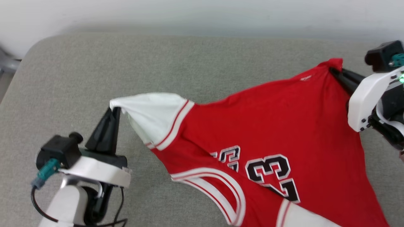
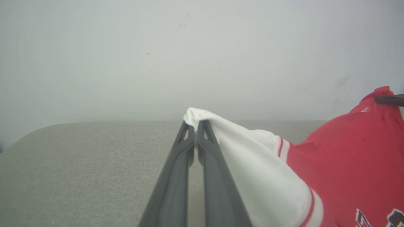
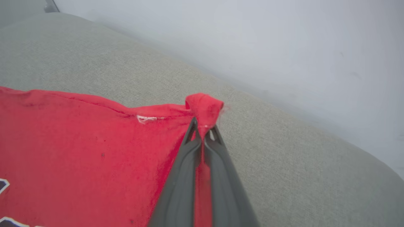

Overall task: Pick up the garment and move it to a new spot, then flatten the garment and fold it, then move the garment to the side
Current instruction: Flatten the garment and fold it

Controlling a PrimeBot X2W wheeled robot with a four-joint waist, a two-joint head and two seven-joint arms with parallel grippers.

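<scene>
The red garment [image 1: 271,126] hangs stretched between my two grippers above the grey cushion, its black "23" lettering facing up and its lower part trailing toward the near edge. My left gripper [image 1: 115,108] is shut on the tip of a white sleeve [image 1: 148,110]. In the left wrist view the gripper [image 2: 196,124] pinches that white sleeve [image 2: 252,164]. My right gripper [image 1: 333,70] is shut on a red hem corner at the upper right. The right wrist view shows the gripper [image 3: 203,126] with red cloth [image 3: 79,142] bunched above the fingertips.
A wide grey upholstered surface [image 1: 189,63] lies under the garment, with a rounded corner at the far left. A pale wall [image 1: 202,12] runs along its far edge. A grey object [image 1: 8,64] sits off the left edge.
</scene>
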